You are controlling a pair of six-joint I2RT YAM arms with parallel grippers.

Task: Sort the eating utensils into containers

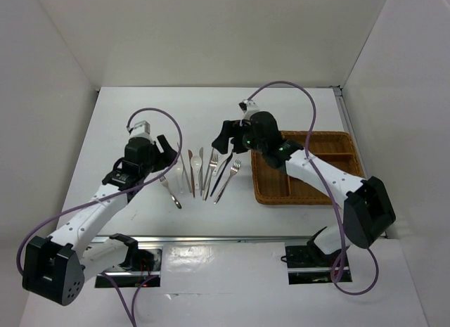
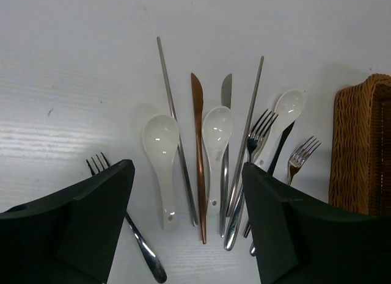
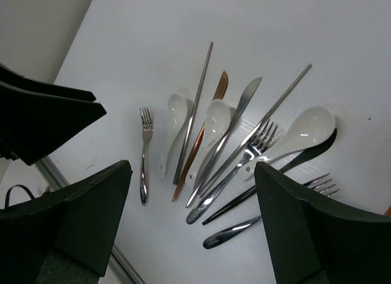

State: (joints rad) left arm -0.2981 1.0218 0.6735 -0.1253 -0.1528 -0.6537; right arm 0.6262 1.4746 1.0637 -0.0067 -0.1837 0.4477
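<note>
Roughly ten utensils [image 1: 200, 174] lie fanned side by side on the white worktop [image 1: 140, 116], just left of the wicker tray [image 1: 271, 198]. Among them are white spoons [image 2: 162, 140], forks [image 2: 259, 128], a copper-coloured knife [image 2: 198, 131], a silver knife [image 2: 226, 91] and metal chopsticks [image 2: 168, 82]. A lone fork [image 3: 145, 149] lies apart at the fan's left edge. The left end effector [image 1: 169, 152] hangs over the fan's left side, jaws spread wide, gripping nothing. The right end effector [image 1: 226, 140] is over the right side, likewise wide open and empty.

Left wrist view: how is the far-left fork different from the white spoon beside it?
The fork is shiny metal with prongs; the white spoon has a smooth bowl. The fork lies slanted, alone; the spoon lies straight beside a metal chopstick. Both rest on the table.
</note>
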